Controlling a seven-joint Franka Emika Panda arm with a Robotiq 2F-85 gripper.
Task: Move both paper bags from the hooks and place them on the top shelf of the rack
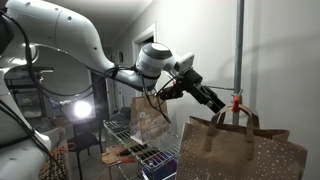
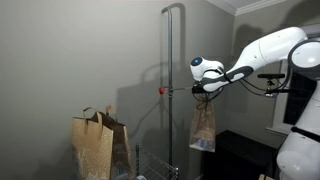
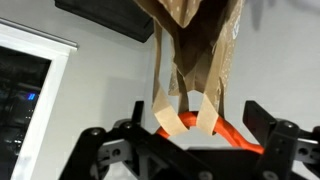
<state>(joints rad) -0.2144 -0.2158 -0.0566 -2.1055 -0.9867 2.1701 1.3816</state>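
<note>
The speckled brown kraft paper bag (image 1: 245,150) hung from an orange-red curved hook (image 1: 237,100) on the vertical grey metal pole (image 1: 240,45), so it had not yet been lifted off; in the wrist view its looped paper handles (image 3: 163,108) lay over the hook. The black Robotiq gripper (image 3: 190,140) was at that hook with its jaws spread wide, one on either side of the handles and apart from them as far as the view showed, so nothing was grasped. The printed brown paper bag (image 1: 150,118) was well apart from the pole, upright over the silver wire rack (image 1: 112,140) at about the level of its top grid shelf (image 1: 118,126); its base was hidden, so whether it rested on the shelf could not be told. The second small orange-red hook (image 2: 160,89) on the pole looked bare. By my reading the job was about half done: one bag appeared delivered, and what remained was to close on the speckled bag's handles, raise them clear of the hook, carry the bag across and set it on the top shelf beside the first
</note>
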